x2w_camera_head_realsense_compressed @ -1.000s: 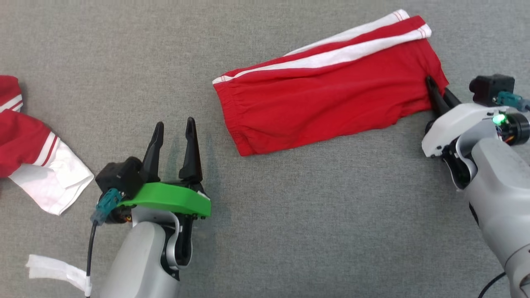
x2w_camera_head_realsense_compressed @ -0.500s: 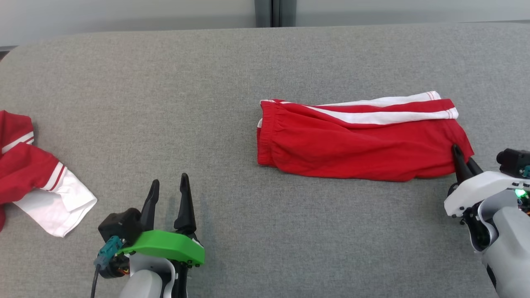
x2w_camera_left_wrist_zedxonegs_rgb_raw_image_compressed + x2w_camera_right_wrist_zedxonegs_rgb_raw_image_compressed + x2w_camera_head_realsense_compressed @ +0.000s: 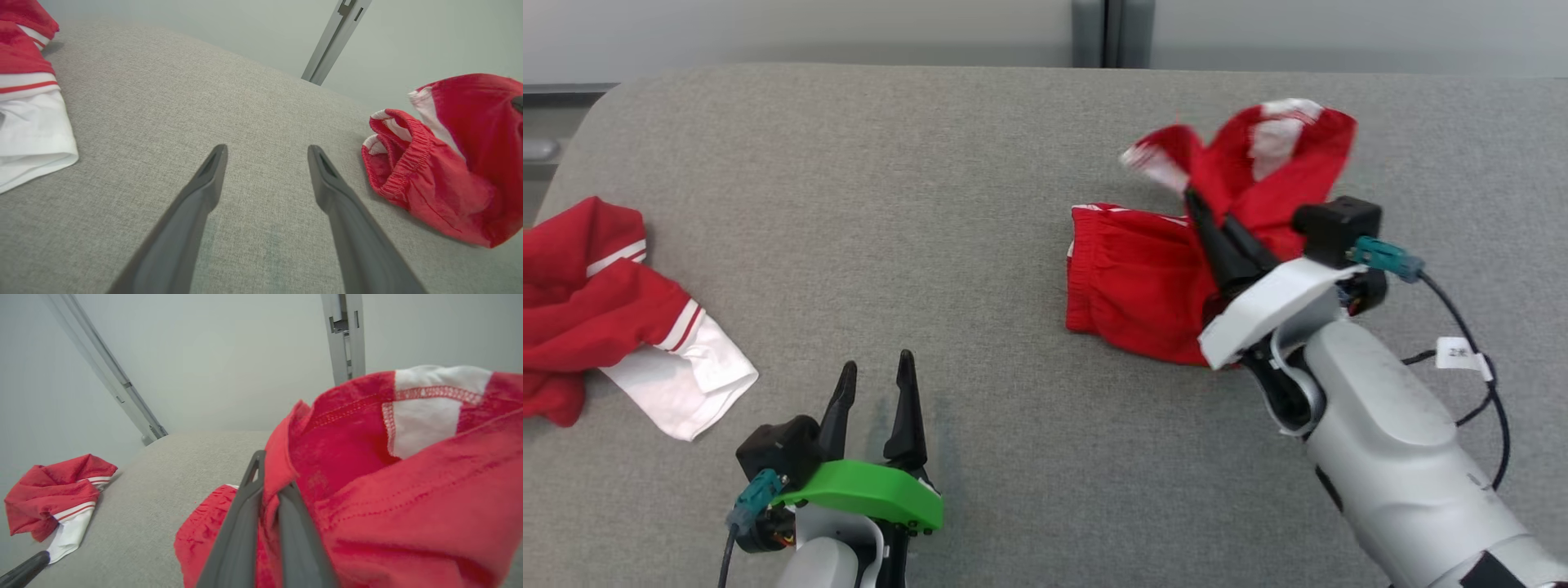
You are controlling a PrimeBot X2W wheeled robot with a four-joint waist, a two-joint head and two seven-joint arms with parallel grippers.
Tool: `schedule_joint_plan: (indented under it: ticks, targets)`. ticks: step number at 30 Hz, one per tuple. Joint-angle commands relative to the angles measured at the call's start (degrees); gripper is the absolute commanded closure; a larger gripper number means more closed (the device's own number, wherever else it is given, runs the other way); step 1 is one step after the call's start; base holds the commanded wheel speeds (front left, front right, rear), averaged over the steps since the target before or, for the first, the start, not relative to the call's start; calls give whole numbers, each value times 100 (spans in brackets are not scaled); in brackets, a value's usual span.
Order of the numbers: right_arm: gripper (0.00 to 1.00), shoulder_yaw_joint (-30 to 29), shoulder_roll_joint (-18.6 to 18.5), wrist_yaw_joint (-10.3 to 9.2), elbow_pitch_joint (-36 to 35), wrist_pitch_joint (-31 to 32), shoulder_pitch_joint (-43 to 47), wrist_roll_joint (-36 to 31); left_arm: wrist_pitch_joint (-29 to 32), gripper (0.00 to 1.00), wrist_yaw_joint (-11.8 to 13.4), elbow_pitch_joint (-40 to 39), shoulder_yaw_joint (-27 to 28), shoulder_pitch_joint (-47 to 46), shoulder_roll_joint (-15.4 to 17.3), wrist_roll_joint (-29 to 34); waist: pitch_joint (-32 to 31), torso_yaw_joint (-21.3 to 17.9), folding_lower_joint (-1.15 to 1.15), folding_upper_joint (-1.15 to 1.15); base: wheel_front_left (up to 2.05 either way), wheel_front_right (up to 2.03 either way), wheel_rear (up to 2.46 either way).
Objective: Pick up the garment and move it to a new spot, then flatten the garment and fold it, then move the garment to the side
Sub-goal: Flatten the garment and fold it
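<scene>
Head view: marks on the white cable tag (image 3: 1454,354) are too small to read. Red, white-striped shorts (image 3: 1135,286) lie at the right of the desk (image 3: 931,204), their leg end raised and clamped in the right claw (image 3: 1205,208). The left claw (image 3: 876,363) stands apart, empty.

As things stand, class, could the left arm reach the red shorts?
Probably yes: the left gripper is open, and bare grey surface lies between it and the waistband end of the shorts.
</scene>
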Motion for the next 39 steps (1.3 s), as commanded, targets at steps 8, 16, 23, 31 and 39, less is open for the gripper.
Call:
schedule_joint_plan:
  ticks: [8, 16, 23, 31, 39]
  targets:
    - [1, 1005, 345, -7, 763, -56, -33, -35, -1, 0, 46, 57, -72, 82, 30, -51, -26, 545, 0, 0, 0, 0, 0]
    - [0, 2049, 361, -7, 459, -116, 173, 276, -1, 0, 90, 84, 125, 215, 28, 180, -134, 390, 0, 0, 0, 0, 0]
    - [0, 918, 255, -8, -246, -121, 537, -626, 0, 0, 120, 7, 310, 204, 30, 779, -273, 35, 0, 0, 0, 0, 0]
    - [0, -1085, 308, -7, -754, -124, 1501, -2042, -1, 0, 121, -146, 397, 260, 30, 1855, -386, -322, 0, 0, 0, 0, 0]
    - [0, -2171, 374, -7, -817, -124, 2379, -2432, 0, 0, 199, -215, 352, 582, 31, 2234, -536, -566, 0, 0, 0, 0, 0]
